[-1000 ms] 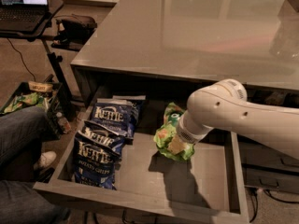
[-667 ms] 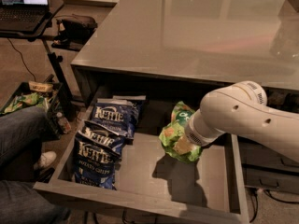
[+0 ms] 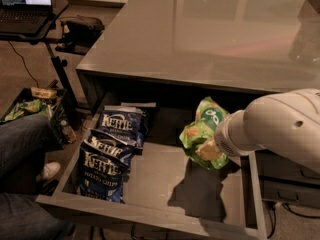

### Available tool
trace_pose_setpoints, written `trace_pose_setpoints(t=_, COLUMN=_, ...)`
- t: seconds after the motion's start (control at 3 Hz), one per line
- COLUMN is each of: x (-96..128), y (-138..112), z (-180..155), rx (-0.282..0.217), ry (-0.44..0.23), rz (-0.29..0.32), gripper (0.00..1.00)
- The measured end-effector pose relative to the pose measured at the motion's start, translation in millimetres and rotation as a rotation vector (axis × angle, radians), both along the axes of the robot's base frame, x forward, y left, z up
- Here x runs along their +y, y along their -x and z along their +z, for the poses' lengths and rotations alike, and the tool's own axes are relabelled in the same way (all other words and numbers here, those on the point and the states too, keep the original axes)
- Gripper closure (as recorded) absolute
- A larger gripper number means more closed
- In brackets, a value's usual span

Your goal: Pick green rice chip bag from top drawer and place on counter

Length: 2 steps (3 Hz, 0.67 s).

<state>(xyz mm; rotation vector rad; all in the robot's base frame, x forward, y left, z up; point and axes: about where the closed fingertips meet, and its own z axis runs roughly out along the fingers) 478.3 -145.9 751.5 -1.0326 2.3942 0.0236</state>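
Note:
The green rice chip bag (image 3: 201, 132) hangs crumpled above the right half of the open top drawer (image 3: 150, 176), casting a shadow on its pale bottom. My gripper (image 3: 214, 152) is at the bag's lower right side, mostly hidden by my white wrist, and is shut on the bag. The bag sits just below and in front of the counter's dark front edge. The glossy grey counter (image 3: 200, 34) fills the upper part of the view.
Dark blue Kettle chip bags (image 3: 122, 126) (image 3: 102, 166) lie in the drawer's left half. A laptop (image 3: 25, 4) on a black stand is at upper left. A person's jeans leg (image 3: 22, 136) and a bin (image 3: 25, 106) are left. Dark drawers (image 3: 290, 184) are right.
My arm has moved right and up with the green bag. The bag has risen off the drawer bottom toward the counter edge.

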Motion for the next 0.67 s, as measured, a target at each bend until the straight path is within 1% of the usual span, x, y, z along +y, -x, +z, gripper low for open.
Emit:
trace_pose_setpoints(t=0.33, x=-6.2, y=7.6, z=31.6, rx=-0.061, ry=-0.003, rz=-0.01, gripper=1.0)
trace_pose_setpoints(t=0.67, x=-10.7, y=12.8, z=60.9, rx=-0.115, ry=0.013, rz=-0.014, gripper=1.0)
